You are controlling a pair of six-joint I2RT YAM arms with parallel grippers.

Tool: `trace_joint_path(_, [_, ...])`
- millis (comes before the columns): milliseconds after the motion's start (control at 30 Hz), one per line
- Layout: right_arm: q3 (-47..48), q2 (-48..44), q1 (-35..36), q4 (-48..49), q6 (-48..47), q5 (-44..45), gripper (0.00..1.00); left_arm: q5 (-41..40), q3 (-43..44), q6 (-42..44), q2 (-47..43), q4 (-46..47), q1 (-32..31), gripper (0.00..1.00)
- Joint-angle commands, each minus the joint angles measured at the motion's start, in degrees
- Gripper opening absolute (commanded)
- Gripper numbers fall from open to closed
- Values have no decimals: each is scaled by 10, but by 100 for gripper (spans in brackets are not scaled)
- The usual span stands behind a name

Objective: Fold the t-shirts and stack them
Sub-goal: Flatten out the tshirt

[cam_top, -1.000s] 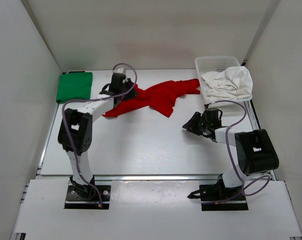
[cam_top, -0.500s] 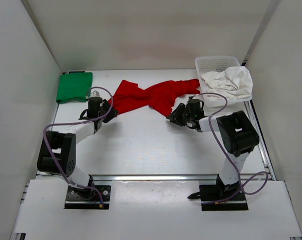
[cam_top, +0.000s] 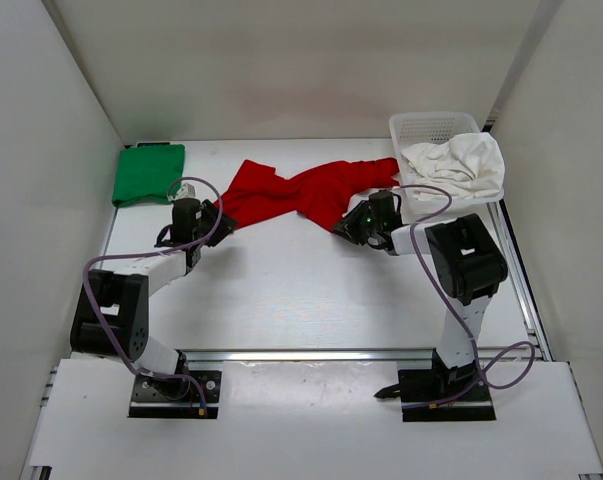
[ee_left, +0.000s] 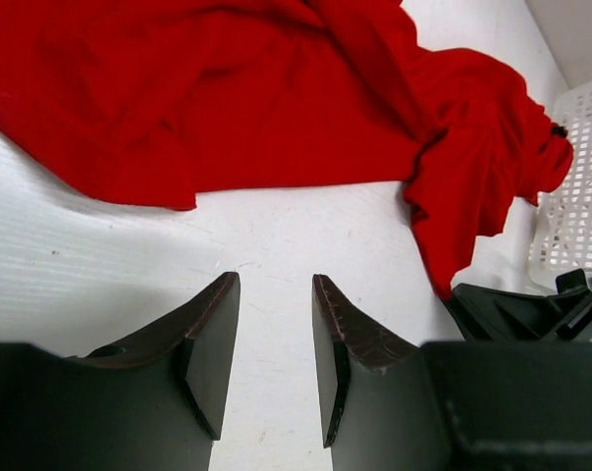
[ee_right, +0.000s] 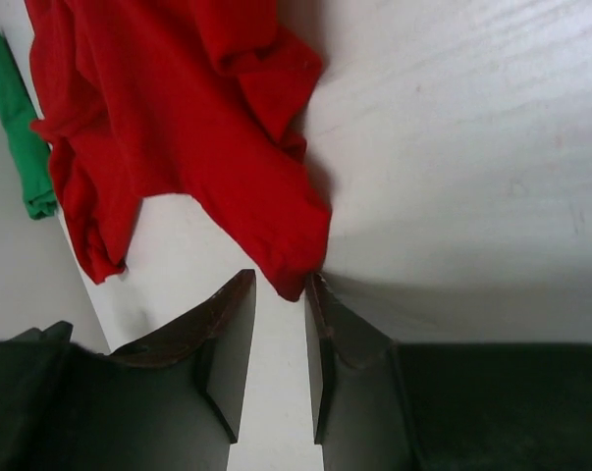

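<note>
The red shirt lies on the desk, in the middle toward the back. It is not folded. It is stretched out long and full of wrinkles. One end reaches close to the white basket on the right. The other end points toward the green shirt on the left but does not touch it.

The green shirt is folded flat in the back left corner of the desk. The white shirt sits bunched up in the basket in the back right corner, and part of it hangs over the rim.

Both arms are low over the desk, one at each near corner of the red shirt.

The left fingers are apart, with nothing between them. You can see bare desk in the gap. The edge of the red shirt is just ahead of them, not touching.

The right fingers are apart too, with a small gap. A pointed corner of the red shirt pokes in between the tips and touches one of them. The fingers are not squeezed on the cloth, because bare desk shows in the gap below the corner.
</note>
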Motion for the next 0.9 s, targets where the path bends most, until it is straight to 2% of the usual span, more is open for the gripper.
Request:
trace_joint_path(0, [25, 30, -6, -51, 9, 32, 26, 17, -6, -9, -22, 25, 6, 46])
trace_joint_path(67, [48, 35, -5, -65, 5, 34, 23, 15, -7, -13, -22, 28, 14, 46])
trace_joint_path(167, [64, 49, -12, -76, 6, 13, 14, 17, -12, -11, -20, 32, 16, 47])
trace_joint_path(267, [72, 54, -15, -78, 6, -3, 0, 13, -9, -13, -16, 27, 17, 47])
trace_joint_path(367, [47, 34, -16, -44, 1, -11, 1, 13, -11, -7, -11, 25, 30, 47])
trace_joint_path(533, [-63, -111, -30, -17, -47, 2, 0, 6, -18, -13, -15, 9, 54, 51])
trace_joint_path(633, [-184, -265, -49, -8, -71, 1, 1, 17, -44, -51, -9, 36, 83, 51])
trace_joint_path(667, [-199, -290, -53, -11, -74, 1, 0, 11, -44, -56, -8, 45, 108, 51])
trace_joint_path(733, [-262, -379, -57, -18, -88, -1, 0, -9, -40, -64, -1, 43, 118, 51])
trace_joint_path(867, [-300, -452, -74, -56, -121, -18, 0, -5, -22, -74, 33, 30, 145, 51])
